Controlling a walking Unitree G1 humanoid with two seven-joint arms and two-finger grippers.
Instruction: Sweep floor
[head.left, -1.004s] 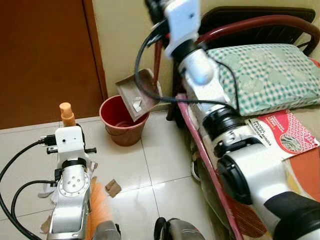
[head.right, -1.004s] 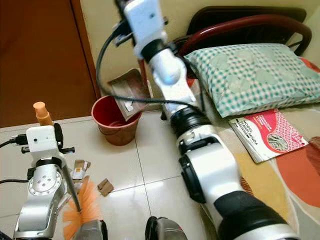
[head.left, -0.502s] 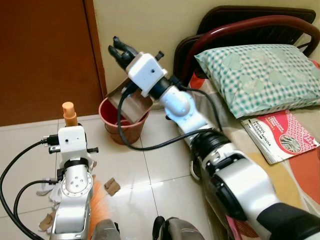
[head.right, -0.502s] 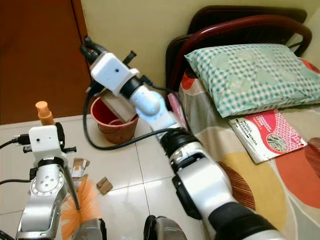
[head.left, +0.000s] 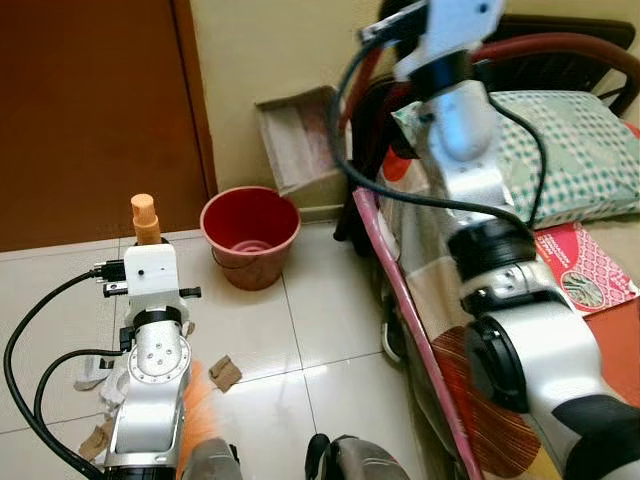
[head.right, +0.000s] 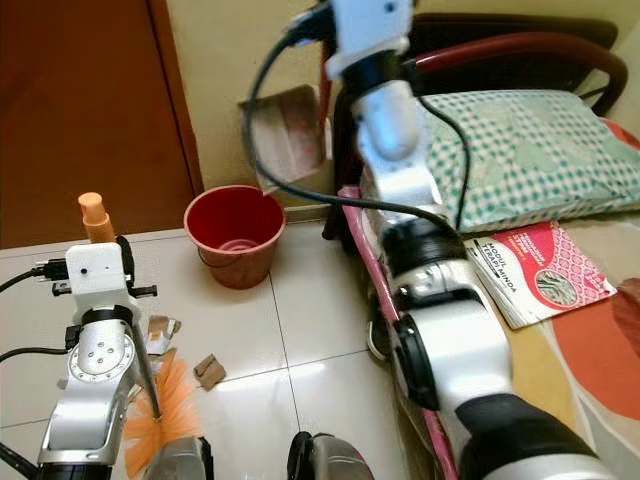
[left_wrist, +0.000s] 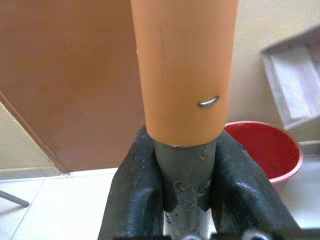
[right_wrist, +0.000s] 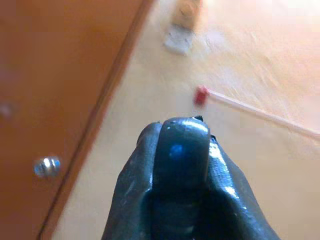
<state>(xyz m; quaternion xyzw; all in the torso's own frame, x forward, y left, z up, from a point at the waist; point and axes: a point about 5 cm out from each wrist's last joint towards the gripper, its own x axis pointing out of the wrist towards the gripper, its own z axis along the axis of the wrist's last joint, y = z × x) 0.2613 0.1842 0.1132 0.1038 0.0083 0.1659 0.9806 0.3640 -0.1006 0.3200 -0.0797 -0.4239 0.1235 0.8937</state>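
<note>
Left tool (left_wrist: 182, 185) is clamped tight on the orange broom handle (left_wrist: 182, 70); right tool (right_wrist: 181, 165) is pinched around the dustpan handle, holding the dustpan (head.left: 297, 140) above the red bucket (head.left: 250, 228). Paper scraps (head.left: 225, 373) lie just in front of the bucket, so I'd set the pan down flat beside them before brushing.

One red bucket (head.left: 250, 236), one dustpan (head.left: 297, 140), one pillow (head.left: 575, 150), one magazine (head.right: 538, 271) (pink-red cover), one brush (head.right: 160, 412)

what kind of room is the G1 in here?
Most likely a bedroom in a home. A bed with a patterned sheet carries a checked pillow and a magazine. Beside it is a tiled floor, a brown wooden door and a red bucket.
</note>
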